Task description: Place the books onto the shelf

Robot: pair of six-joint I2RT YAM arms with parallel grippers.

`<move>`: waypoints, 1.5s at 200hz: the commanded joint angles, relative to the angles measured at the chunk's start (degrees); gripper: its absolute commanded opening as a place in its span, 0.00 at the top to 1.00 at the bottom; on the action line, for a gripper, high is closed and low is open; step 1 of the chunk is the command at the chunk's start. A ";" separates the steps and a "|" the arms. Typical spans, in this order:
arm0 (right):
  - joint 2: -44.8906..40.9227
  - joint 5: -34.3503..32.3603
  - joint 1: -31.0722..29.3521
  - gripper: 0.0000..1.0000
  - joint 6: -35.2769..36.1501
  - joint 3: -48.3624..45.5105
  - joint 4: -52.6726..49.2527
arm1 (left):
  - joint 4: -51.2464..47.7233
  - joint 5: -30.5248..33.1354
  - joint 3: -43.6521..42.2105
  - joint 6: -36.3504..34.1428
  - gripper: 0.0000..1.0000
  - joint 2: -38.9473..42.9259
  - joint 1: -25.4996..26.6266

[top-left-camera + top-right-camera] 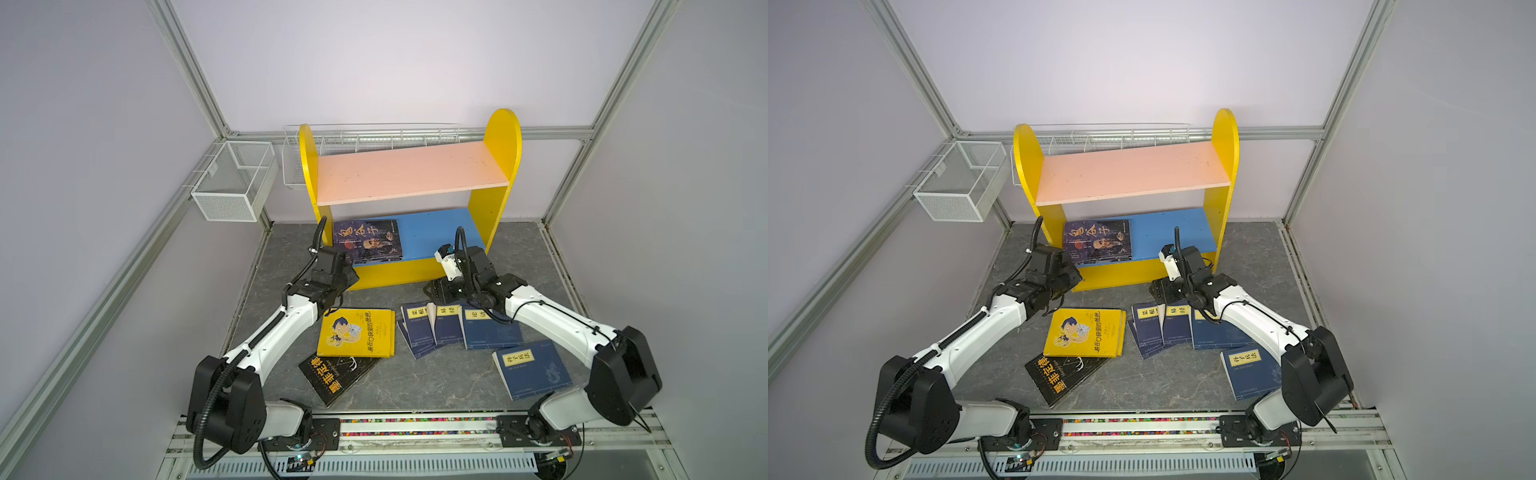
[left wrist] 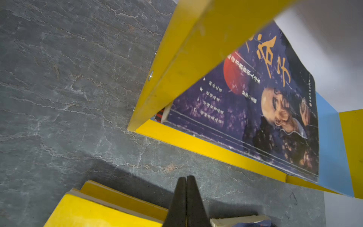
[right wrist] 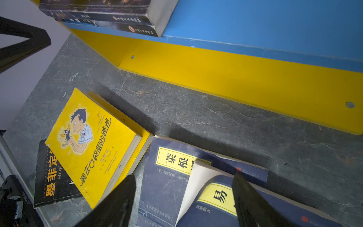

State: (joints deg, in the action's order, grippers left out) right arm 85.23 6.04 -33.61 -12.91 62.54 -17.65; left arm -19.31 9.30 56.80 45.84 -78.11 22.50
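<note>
The shelf [image 1: 411,174] stands at the back, and a purplish book [image 1: 368,241] lies flat on its blue lower board [image 3: 265,23]. On the table lie two stacked yellow cartoon books [image 1: 357,332], a black book [image 1: 336,374], overlapping navy books [image 1: 432,328] and a lone navy one [image 1: 530,368]. My left gripper [image 2: 186,177] is shut on nothing, high above the table beyond the far edge of the yellow books [image 2: 110,206], in front of the shelf's left panel. My right gripper [image 3: 184,176] hangs open over the navy books [image 3: 169,176], whose upper cover curls up.
A white mesh basket [image 1: 232,183] hangs on the left frame rail. A long wire basket [image 1: 374,137] sits behind the shelf. Aluminium posts bound the cell, and the arms' base rail [image 1: 415,424] runs along the front edge.
</note>
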 commanded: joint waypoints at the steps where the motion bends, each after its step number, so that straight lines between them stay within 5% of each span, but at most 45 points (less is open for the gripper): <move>1: -2.45 0.64 0.47 0.20 -0.28 -1.22 1.21 | 3.05 2.57 1.47 -1.45 1.00 -0.55 -0.09; 161: -3.30 1.16 1.30 0.20 -0.89 -2.47 2.08 | 3.12 6.33 7.27 -4.40 1.00 -7.41 1.14; 200: -3.84 0.86 1.65 0.20 -1.32 -3.17 2.31 | 9.36 6.97 4.13 -9.62 1.00 -4.45 5.97; 300: -4.51 1.25 3.48 0.20 -2.73 -4.01 2.78 | 9.60 5.85 -0.53 -6.94 1.00 -1.14 8.08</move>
State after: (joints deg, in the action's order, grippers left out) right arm 82.17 6.35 -30.52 -14.83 59.55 -16.27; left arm -10.07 16.21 56.12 39.29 -78.19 30.41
